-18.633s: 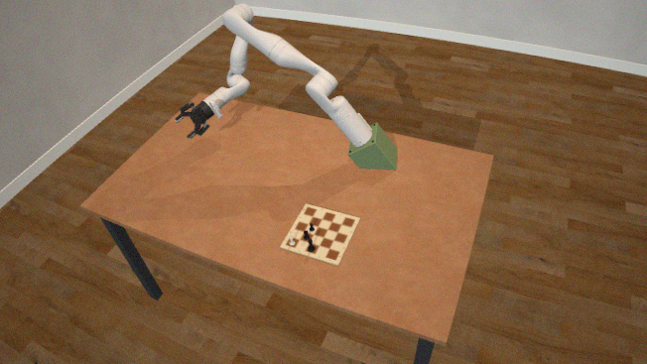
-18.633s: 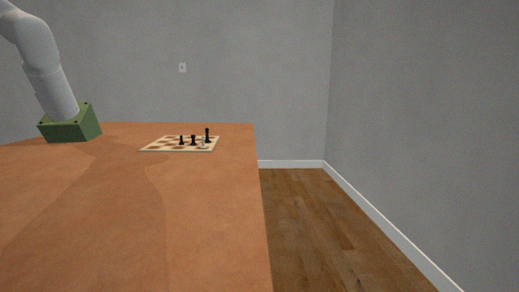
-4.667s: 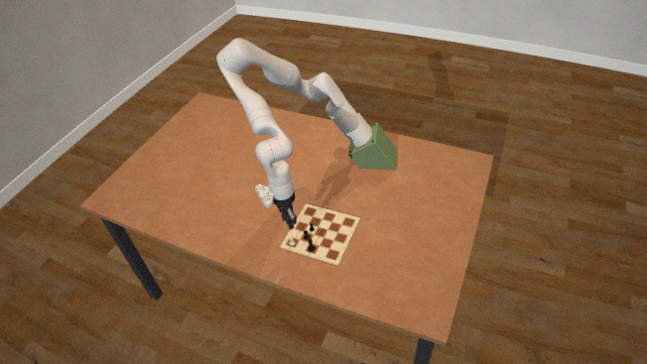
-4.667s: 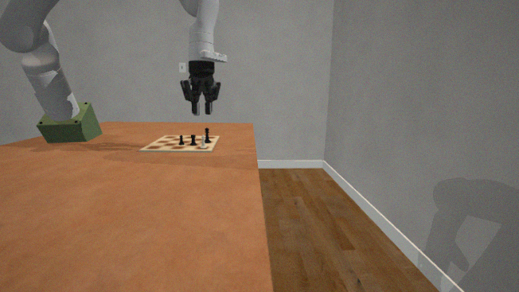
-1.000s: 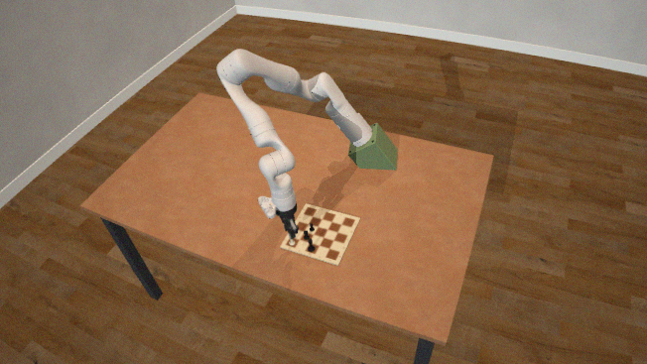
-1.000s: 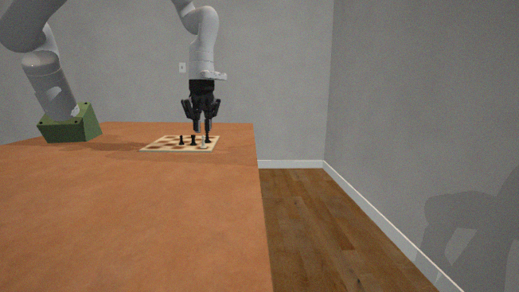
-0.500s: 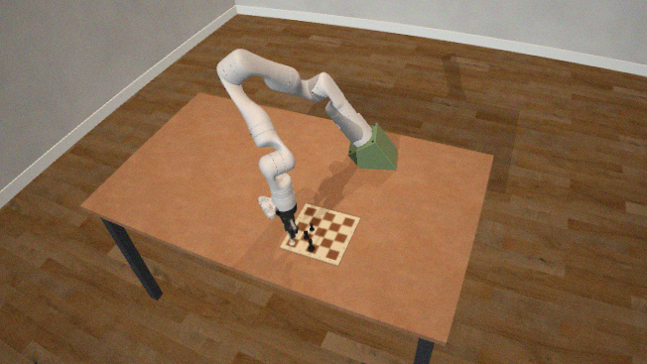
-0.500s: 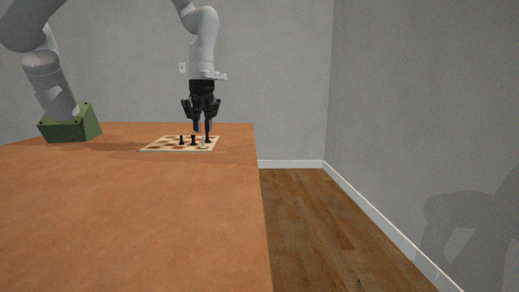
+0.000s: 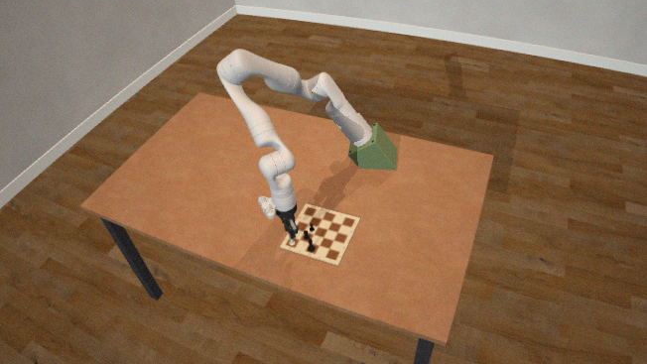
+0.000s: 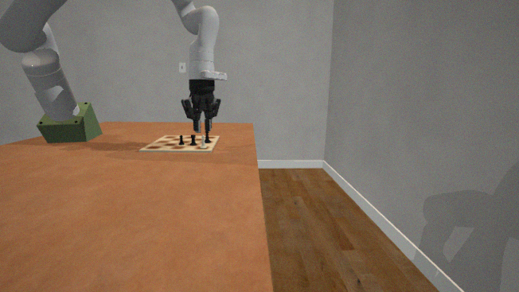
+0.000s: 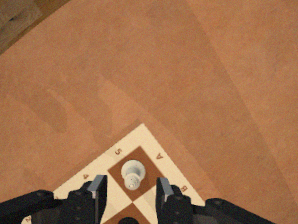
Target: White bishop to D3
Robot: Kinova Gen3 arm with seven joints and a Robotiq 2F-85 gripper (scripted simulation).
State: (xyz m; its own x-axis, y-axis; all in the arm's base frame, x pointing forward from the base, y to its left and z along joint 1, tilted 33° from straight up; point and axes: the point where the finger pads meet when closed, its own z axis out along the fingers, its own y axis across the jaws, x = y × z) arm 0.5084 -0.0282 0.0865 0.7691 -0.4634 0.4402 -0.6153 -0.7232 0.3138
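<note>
The white bishop stands upright on a dark corner square of the small chessboard, at its near left corner. It also shows in the exterior view and in the wrist view. My gripper hangs straight above the bishop, with its fingers partly open and their tips above the piece's head. In the wrist view the two fingers flank the bishop from above and hold nothing. Three black pieces stand upright on the board close to the gripper.
The arm's green base sits on the table behind the board. The board lies near the table's front edge. The black pieces stand just beside the gripper's fingers.
</note>
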